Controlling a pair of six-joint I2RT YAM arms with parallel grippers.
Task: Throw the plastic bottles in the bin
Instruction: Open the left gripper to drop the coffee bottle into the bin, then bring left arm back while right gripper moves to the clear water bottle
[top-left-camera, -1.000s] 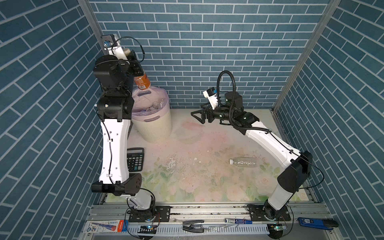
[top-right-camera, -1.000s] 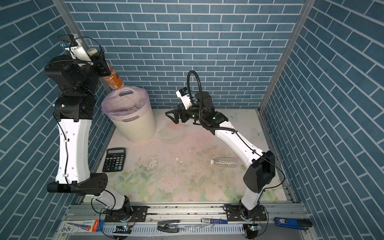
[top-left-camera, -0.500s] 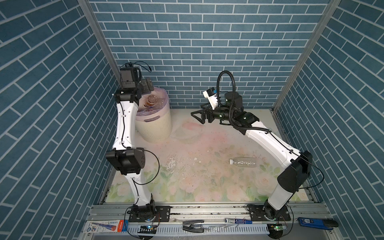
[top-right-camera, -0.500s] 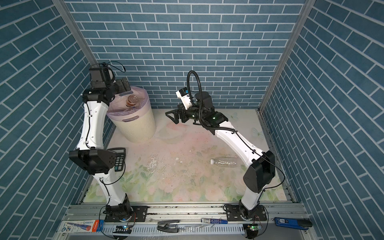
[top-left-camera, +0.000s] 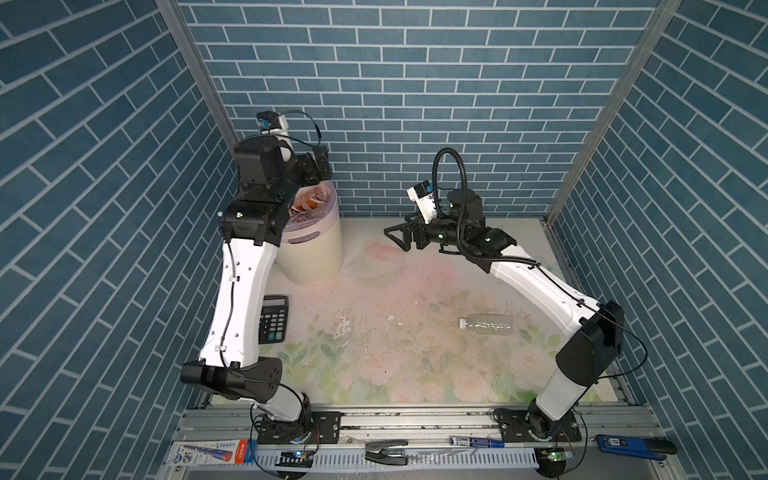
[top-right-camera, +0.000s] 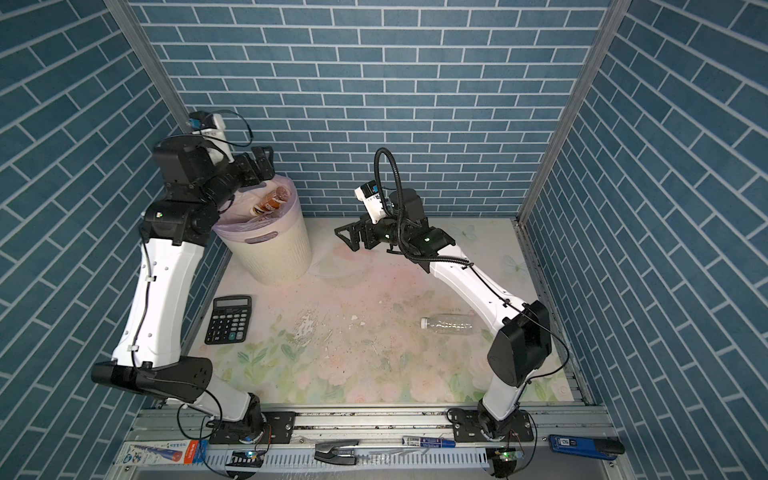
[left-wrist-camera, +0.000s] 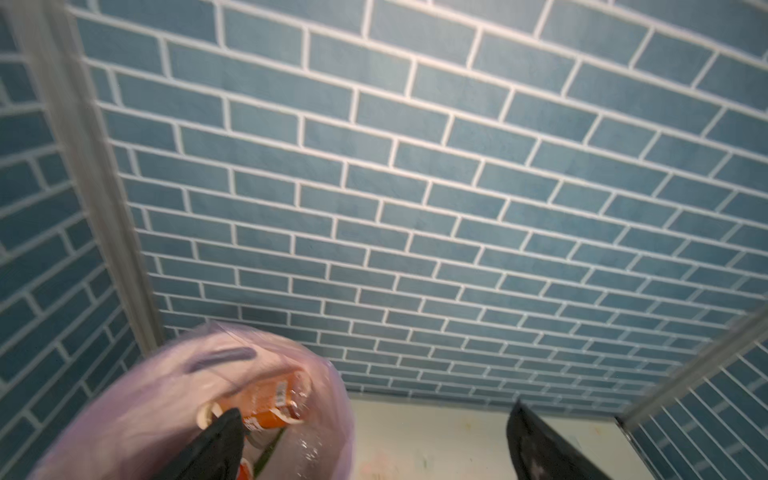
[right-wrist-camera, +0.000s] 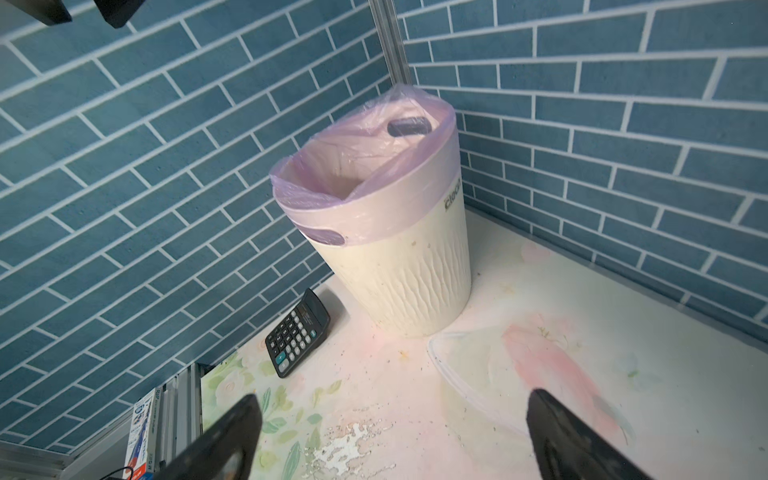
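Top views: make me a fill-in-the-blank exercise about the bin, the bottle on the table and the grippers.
The left gripper hovers over the bin with its jaws ____.
One clear bottle lies on its ____ on the table.
The calculator is coloured ____.
The right gripper holds ____.
Missing words: open; side; black; nothing.

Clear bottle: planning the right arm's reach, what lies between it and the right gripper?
Only bare, speckled mat between right gripper and clear bottle, in both top views.
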